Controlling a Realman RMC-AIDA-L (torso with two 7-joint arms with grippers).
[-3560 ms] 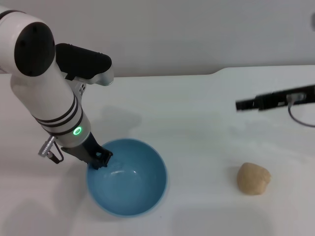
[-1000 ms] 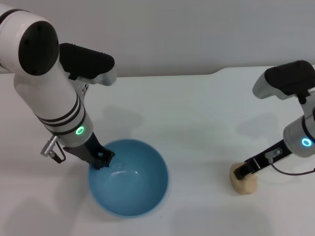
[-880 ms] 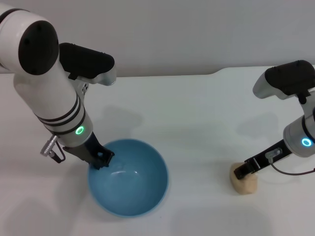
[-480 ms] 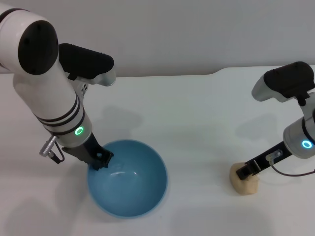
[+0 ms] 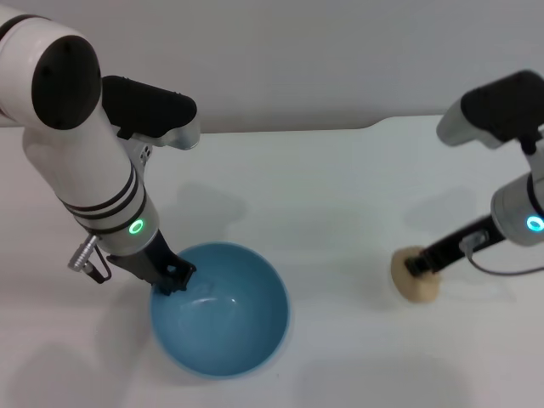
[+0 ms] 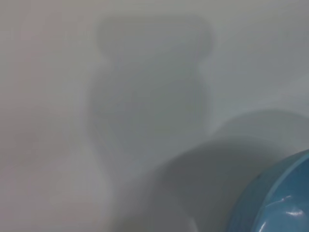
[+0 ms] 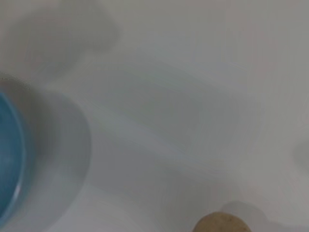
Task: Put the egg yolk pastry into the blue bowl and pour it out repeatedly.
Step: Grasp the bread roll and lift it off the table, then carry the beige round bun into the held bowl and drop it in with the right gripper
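The light-blue bowl (image 5: 242,327) stands empty on the white table at the front left. My left gripper (image 5: 174,277) is shut on its far-left rim. The bowl's edge also shows in the left wrist view (image 6: 277,200) and in the right wrist view (image 7: 7,159). The tan egg yolk pastry (image 5: 419,287) is at the right, held in my right gripper (image 5: 415,266), which is shut on its top and holds it a little above the table. The pastry's top shows in the right wrist view (image 7: 222,223).
The white table (image 5: 331,178) stretches between the bowl and the pastry, with a pale wall behind it. A dark cable (image 5: 510,270) hangs by the right wrist. Nothing else lies on the table.
My right arm came in from the right, closed on the pastry and has now raised it and shifted it slightly left. The left arm and bowl have not moved.
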